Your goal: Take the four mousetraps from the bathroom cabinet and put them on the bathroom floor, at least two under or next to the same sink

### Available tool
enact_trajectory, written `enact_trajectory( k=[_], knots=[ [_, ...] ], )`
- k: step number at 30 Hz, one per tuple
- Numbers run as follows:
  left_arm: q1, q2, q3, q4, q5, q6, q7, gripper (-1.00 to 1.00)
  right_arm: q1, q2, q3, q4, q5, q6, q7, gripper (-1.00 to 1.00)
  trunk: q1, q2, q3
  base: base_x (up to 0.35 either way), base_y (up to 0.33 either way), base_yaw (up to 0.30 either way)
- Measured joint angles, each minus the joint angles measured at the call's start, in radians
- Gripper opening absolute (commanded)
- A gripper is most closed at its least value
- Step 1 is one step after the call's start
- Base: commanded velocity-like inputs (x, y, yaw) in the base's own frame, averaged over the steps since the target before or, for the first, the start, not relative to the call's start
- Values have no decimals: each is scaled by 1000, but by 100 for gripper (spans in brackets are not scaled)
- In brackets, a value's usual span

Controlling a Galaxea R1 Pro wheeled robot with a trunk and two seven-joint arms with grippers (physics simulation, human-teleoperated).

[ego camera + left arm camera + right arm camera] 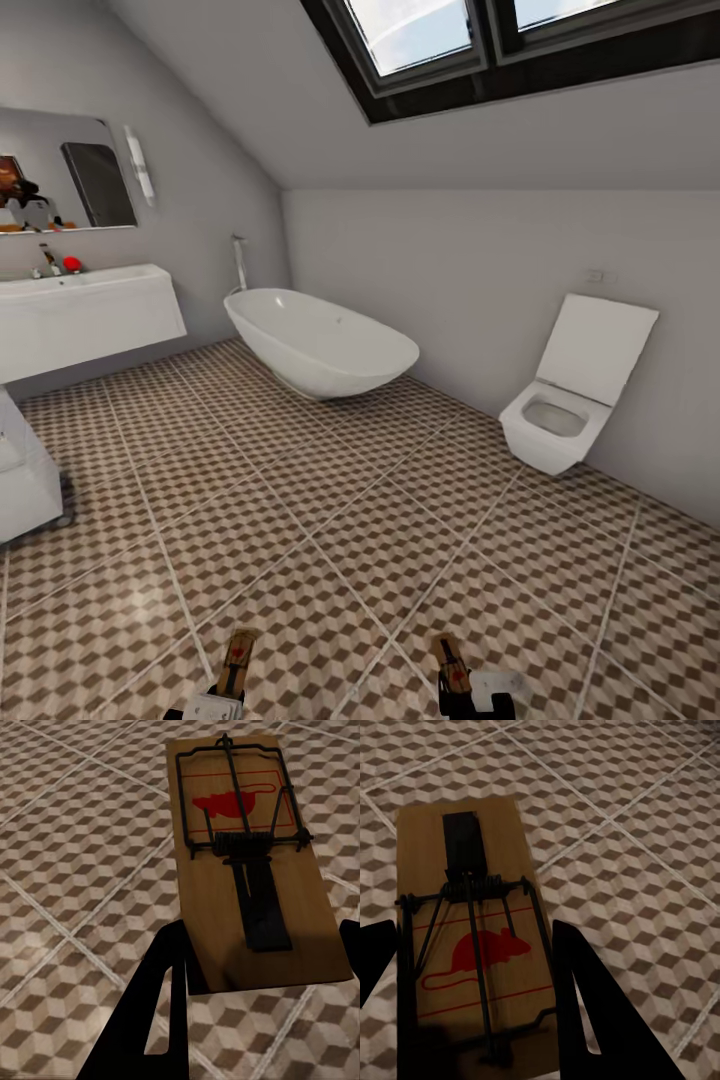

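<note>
Head view: two brown rectangular wooden mousetraps are carried above the cube-patterned brown, beige and white bathroom floor tiles [330, 520], one mousetrap [237, 660] clamped in the left pincer [215, 703], the other [451, 663] clamped in the right pincer [470, 700]. Neither has been set down yet, judging by this. The white wall-hung sink [85, 315] stands well ahead to the left. The white oval bathtub [320, 345] and white toilet [560, 415] appear empty.

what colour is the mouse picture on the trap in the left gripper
Red, on the mousetrap in the left gripper; clearest in the left wrist view.
</note>
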Motion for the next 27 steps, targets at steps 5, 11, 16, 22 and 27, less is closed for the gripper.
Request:
enact_trajectory(
  k=[5,11,16,22,27],
  knots=[
    [0,0,0,0,0,0,0,-100,0,0,0,0,0,0,0,-100,0,0,-2,0,0,207],
    [0,0,0,0,0,0,0,-100,0,0,0,0,0,0,0,-100,0,0,-2,0,0,241],
    [0,0,0,0,0,0,0,-100,0,0,0,0,0,0,0,-100,0,0,-2,111,-40,228],
    [0,0,0,0,1,0,0,-100,0,0,0,0,0,0,0,-100,-1,0,-2,306,-12,51],
    [0,0,0,0,1,0,0,-100,0,0,0,0,0,0,0,-100,-1,0,-2,331,-1,3]
  ],
)
